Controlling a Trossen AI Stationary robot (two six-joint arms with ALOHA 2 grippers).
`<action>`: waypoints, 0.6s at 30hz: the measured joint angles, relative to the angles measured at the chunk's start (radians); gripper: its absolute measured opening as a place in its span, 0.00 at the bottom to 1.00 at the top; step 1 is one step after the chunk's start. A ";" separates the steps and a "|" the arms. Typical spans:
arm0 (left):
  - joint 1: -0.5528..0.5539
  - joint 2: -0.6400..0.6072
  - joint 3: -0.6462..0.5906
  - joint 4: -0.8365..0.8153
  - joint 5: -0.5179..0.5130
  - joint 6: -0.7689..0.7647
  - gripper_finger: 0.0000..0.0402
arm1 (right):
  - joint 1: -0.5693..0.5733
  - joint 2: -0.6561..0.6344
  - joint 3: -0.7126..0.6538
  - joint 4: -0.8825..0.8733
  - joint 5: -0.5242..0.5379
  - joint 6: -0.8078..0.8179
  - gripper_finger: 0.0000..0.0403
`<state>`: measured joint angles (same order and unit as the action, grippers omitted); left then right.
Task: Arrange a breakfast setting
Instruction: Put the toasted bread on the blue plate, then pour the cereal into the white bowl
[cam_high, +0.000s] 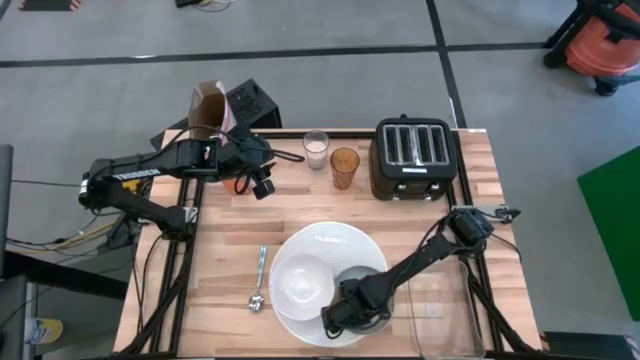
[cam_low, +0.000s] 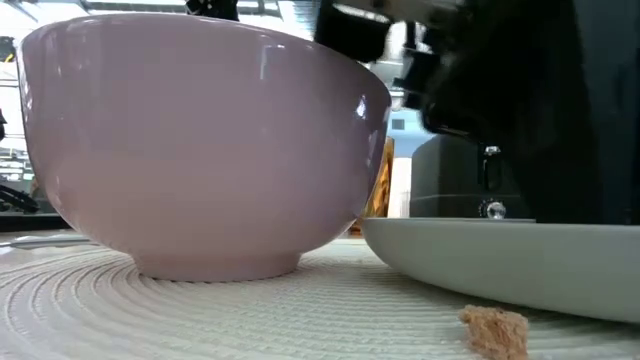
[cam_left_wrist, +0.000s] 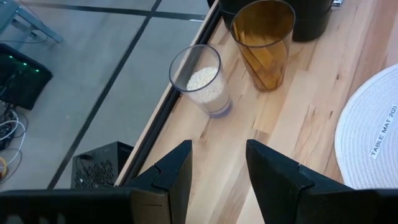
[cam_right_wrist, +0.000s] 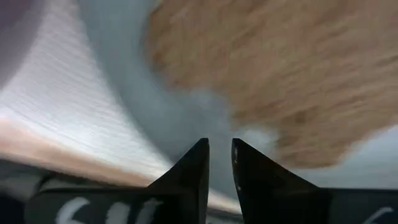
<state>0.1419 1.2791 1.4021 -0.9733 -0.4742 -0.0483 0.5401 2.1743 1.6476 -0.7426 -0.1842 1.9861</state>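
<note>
A white bowl (cam_high: 298, 283) and a pale green small plate (cam_high: 362, 280) sit on a round white table mat (cam_high: 330, 243). A piece of toast (cam_right_wrist: 273, 68) lies on the plate. My right gripper (cam_high: 335, 320) hangs low over the plate's near rim, its fingers (cam_right_wrist: 219, 163) almost together with only a slit between them. A teal-handled spoon (cam_high: 259, 277) lies left of the mat. A milk glass (cam_high: 316, 150) and an amber glass (cam_high: 344, 167) stand at the far middle. My left gripper (cam_high: 263, 186) is open and empty (cam_left_wrist: 217, 168), beside a red fruit (cam_high: 235, 186), which the arm partly hides. The cereal box (cam_high: 208, 108) stands open at the far left corner. My right gripper points down at the small plate's surface (cam_right_wrist: 186, 118) beside the toast. I cannot tell whether its fingertips touch the plate.
A black toaster (cam_high: 415, 158) stands at the far right. A clear container (cam_high: 440, 320) sits at the near right corner. A crumb (cam_low: 495, 330) lies on the mat by the small plate. Bare wood shows between the glasses and the mat.
</note>
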 joint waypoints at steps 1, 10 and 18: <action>0.000 0.000 0.000 0.000 0.001 0.000 0.35 | -0.002 -0.004 -0.001 0.006 0.000 -0.005 0.22; 0.000 0.000 0.000 0.000 0.000 0.000 0.35 | -0.012 -0.058 0.001 0.028 0.074 -0.044 0.22; 0.000 0.000 0.000 0.000 0.000 0.000 0.35 | 0.012 -0.079 0.003 0.171 0.081 -0.057 0.22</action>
<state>0.1417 1.2789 1.4021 -0.9737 -0.4740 -0.0483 0.5523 2.0956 1.6505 -0.5720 -0.1032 1.9293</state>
